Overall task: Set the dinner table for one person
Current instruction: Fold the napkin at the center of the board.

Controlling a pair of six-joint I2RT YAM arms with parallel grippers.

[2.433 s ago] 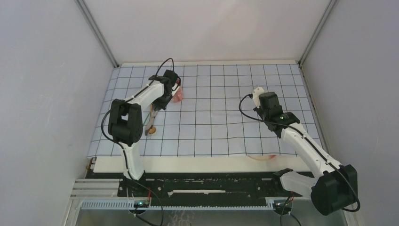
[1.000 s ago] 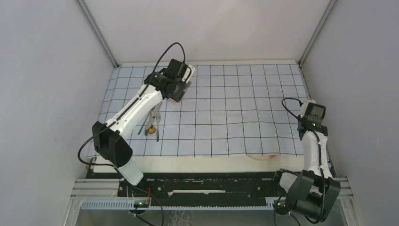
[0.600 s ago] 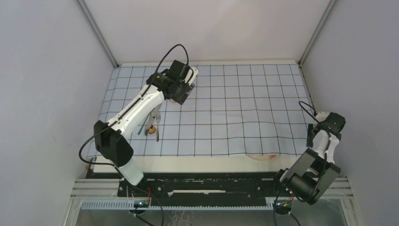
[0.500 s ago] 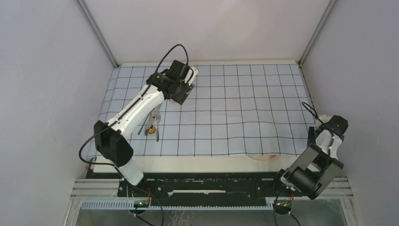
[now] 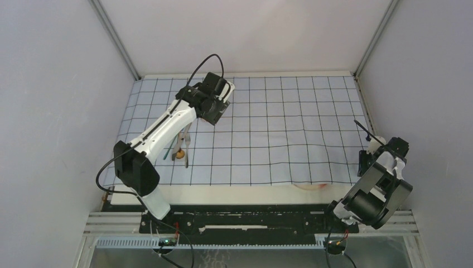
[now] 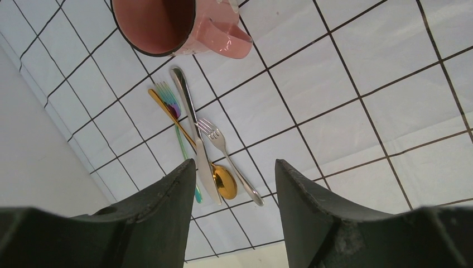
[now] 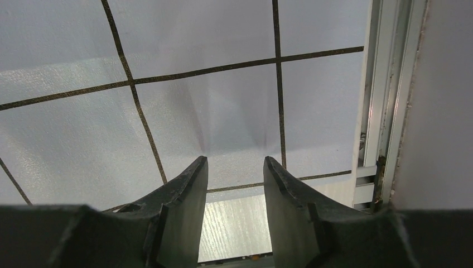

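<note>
Top external view: dinner table (image 5: pixel 223 194), a smooth cream-white slab, lay under the thin gridded cloth (image 5: pixel 279 123), bare only at the near edge. Risk: the cloth rippled near-right, so dragging could bunch it. Left gripper (image 6: pixel 234 167) hung parted, empty, near the glossy pink mug (image 6: pixel 167 25); a clumsy approach might tip it. Crossed steel and gold cutlery (image 6: pixel 202 167) could snag. Right gripper (image 7: pixel 234 164) gaped, empty.

left arm (image 5: pixel 167 125) stretched over gridded cloth (image 5: pixel 279 128), cutlery cluster (image 5: pixel 179 149) beside it; right arm (image 5: pixel 379 190) folded at cloth's right edge.

Pink mug (image 6: pixel 173 25) — gold spoon (image 6: pixel 225 182) — pale-blue black-gridded cloth (image 6: pixel 362 84).
</note>
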